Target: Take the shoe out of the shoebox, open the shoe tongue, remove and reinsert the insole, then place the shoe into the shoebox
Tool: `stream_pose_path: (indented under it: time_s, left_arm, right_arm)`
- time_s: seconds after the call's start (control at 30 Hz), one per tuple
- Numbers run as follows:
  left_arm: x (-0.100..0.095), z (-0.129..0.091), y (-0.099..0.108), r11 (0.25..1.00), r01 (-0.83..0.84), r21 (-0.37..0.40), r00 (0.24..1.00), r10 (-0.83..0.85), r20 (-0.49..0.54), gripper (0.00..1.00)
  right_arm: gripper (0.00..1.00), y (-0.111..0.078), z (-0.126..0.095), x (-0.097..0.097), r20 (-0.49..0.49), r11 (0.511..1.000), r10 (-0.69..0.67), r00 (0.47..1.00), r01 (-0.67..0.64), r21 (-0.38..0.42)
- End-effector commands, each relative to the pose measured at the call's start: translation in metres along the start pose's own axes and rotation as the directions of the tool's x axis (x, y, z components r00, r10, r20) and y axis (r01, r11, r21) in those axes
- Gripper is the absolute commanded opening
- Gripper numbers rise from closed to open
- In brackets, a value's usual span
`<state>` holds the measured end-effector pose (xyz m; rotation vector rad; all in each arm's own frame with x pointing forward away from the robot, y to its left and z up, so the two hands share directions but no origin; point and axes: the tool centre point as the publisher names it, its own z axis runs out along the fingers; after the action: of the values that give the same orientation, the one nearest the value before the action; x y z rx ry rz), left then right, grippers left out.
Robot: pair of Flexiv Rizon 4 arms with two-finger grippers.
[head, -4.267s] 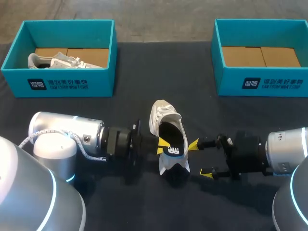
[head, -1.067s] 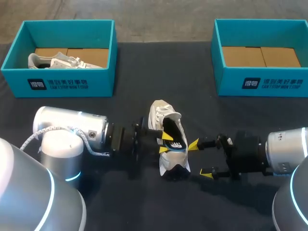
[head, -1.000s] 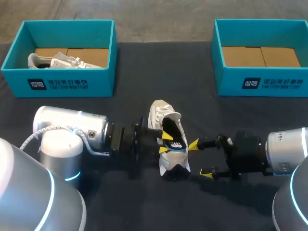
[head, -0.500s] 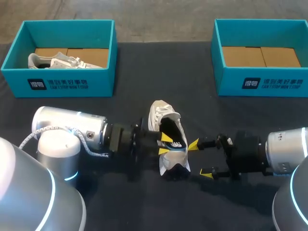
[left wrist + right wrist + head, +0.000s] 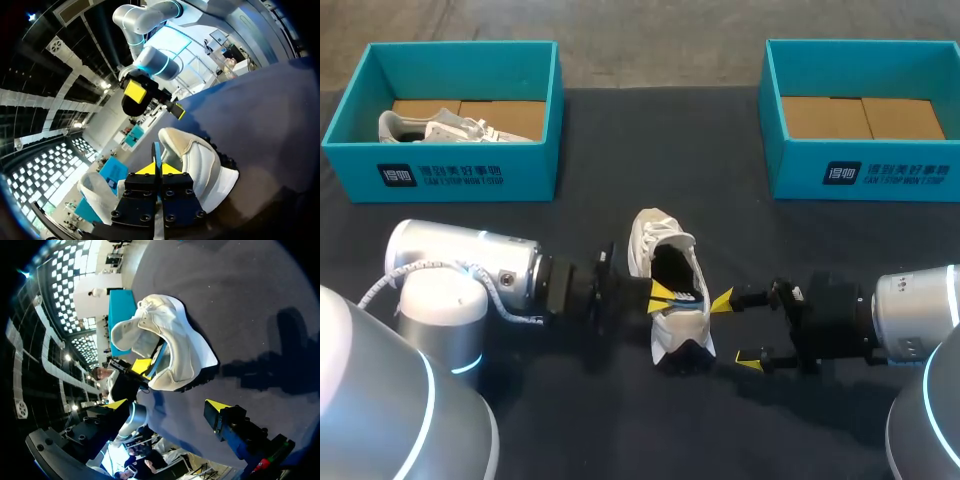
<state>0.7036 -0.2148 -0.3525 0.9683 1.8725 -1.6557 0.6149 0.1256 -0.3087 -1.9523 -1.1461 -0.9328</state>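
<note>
A white shoe [image 5: 665,262] lies on the dark table's middle, its opening facing up. My left gripper [image 5: 662,293] reaches in over the shoe's left side and is shut on the thin blue-edged insole [image 5: 684,296]. The left wrist view shows the insole's edge [image 5: 157,152] pinched between the yellow tips of the left gripper [image 5: 159,168], with the shoe [image 5: 197,160] just beyond. My right gripper [image 5: 730,330] stands open beside the shoe's heel, touching nothing. From the right wrist view the shoe [image 5: 175,347] lies ahead of the right gripper [image 5: 167,405], whose fingers are spread wide.
A teal shoebox [image 5: 470,180] at the back left holds another pale shoe [image 5: 450,127]. A second teal shoebox [image 5: 865,175] at the back right shows only its cardboard floor. Dark cloth covers the table.
My left gripper has closed on the insole and drawn back slightly left, tipping the insole onto its edge so its printed face only partly shows. The right arm has stayed still.
</note>
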Motion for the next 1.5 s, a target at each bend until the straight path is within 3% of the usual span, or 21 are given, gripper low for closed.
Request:
stream_pose_path:
  time_s: [0.03,0.47,0.57,0.63,1.0,1.13,1.17,1.5]
  left_arm:
    - [-0.001,0.003,0.01,1.0,0.007,-0.018,1.0,-0.007,-0.005,0.0]
    - [-0.004,0.004,0.011,1.0,0.013,-0.016,1.0,-0.013,-0.001,0.0]
    - [-0.004,0.004,0.006,1.0,0.008,-0.005,1.0,-0.008,0.002,0.27]
    - [-0.005,0.004,0.001,1.0,0.002,0.004,1.0,-0.002,0.004,0.32]
    - [-0.005,0.007,-0.012,0.999,-0.016,0.035,1.0,0.016,-0.002,0.26]
    - [-0.004,0.009,-0.013,0.999,-0.015,0.038,1.0,0.016,-0.005,0.2]
    - [-0.004,0.01,-0.011,0.999,-0.015,0.038,1.0,0.015,-0.009,0.0]
    - [-0.005,0.007,0.007,1.0,-0.003,-0.01,1.0,0.003,-0.016,0.0]
  right_arm:
    - [1.0,-0.001,0.0,0.001,0.002,1.0,0.0,1.0,0.0,-0.003]
    - [1.0,-0.001,0.0,0.001,0.002,1.0,0.0,1.0,0.0,-0.003]
    - [1.0,-0.001,0.0,0.001,0.002,1.0,0.0,1.0,0.0,-0.003]
    - [1.0,-0.001,0.0,0.001,0.002,1.0,0.0,1.0,0.0,-0.003]
    - [1.0,-0.001,0.0,0.001,0.002,1.0,0.0,1.0,0.0,-0.003]
    - [1.0,-0.001,0.0,0.001,0.002,1.0,0.0,1.0,0.0,-0.003]
    - [1.0,-0.001,0.0,0.001,0.002,1.0,0.0,1.0,0.0,-0.003]
    - [1.0,-0.001,0.0,0.001,0.002,1.0,0.0,1.0,0.0,-0.003]
